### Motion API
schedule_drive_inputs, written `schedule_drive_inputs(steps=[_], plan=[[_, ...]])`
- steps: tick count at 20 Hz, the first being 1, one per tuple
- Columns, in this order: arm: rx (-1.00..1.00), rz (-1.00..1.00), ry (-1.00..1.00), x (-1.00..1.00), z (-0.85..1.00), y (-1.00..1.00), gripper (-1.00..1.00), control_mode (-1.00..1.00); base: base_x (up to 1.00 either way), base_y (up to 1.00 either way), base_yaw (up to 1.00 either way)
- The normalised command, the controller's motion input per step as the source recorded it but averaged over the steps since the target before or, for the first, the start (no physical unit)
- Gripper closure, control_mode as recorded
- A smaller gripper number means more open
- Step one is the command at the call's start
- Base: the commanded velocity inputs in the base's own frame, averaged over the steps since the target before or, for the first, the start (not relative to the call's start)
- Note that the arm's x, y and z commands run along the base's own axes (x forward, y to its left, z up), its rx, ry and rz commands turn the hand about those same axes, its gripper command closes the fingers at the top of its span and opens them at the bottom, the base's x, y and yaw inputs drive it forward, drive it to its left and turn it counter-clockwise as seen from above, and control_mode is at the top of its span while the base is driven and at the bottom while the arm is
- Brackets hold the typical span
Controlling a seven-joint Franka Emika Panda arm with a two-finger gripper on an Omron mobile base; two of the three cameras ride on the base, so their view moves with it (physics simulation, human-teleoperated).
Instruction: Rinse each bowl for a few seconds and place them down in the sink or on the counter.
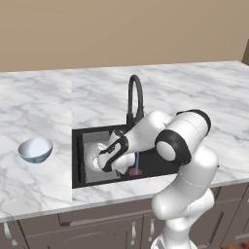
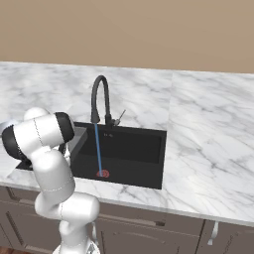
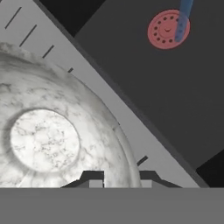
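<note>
Speckled bowl (image 3: pixel 48 131) greyish-white, marbled, pale round base; over ridged tray (image 3: pixel 131 113).

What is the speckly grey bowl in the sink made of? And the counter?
The speckled greyish-white round bowl looks like glazed stoneware or stone: mottled grey flecks, a soft sheen, a thick rim. The broad white worktop looks like polished marble, going by its grey veins. Everything is rendered, so these are guesses.

We see flat, even rendered light, no glare. Inside the sink (image 2: pixel 130 149) it goes near-black with little detail. Base views are soft and low-res; hand view is sharper, no edge distortion.
</note>
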Motion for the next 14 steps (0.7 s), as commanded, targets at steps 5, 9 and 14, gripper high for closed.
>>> schedule_drive_inputs(steps=[5, 9, 14], plan=[[0.00, 0.00, 0.00, -0.06, -0.08, 0.03, 1.00, -1.00, 0.00, 0.00, 0.00], [0.01, -0.02, 0.00, -0.35, 0.00, 0.00, 1.00, -1.00, 0.00, 0.00, 0.00], [0.05, -0.04, 0.00, -0.56, 0.00, -0.04, 1.00, -1.00, 0.00, 0.00, 0.00]])
